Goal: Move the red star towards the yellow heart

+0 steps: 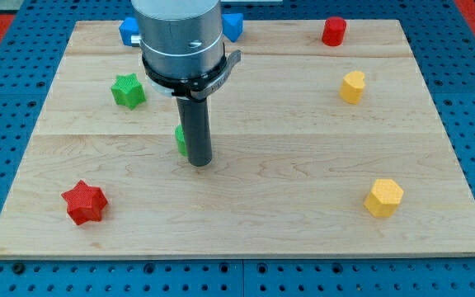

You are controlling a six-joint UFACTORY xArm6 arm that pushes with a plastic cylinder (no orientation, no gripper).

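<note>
Plastic, judging by looks, the red star (pixel 84 202) is lying near the tabletop's (pixel 303 165) bottom-left corner, likely sliding lightly, turning if nudged off-centre. My tip (pixel 200 162) is sitting well apart, beside a green block (pixel 181 140). No claw is showing. The yellow heart (pixel 353 87) is waiting upper right.

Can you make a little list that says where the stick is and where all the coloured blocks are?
my tip: near the board's middle, touching no star
red star: bottom left, far from my tip
yellow heart: upper right
yellow hexagon: lower right
green star: upper left
green block: mostly hidden behind the rod
red block: top right
blue blocks: top, partly hidden by the arm
</note>
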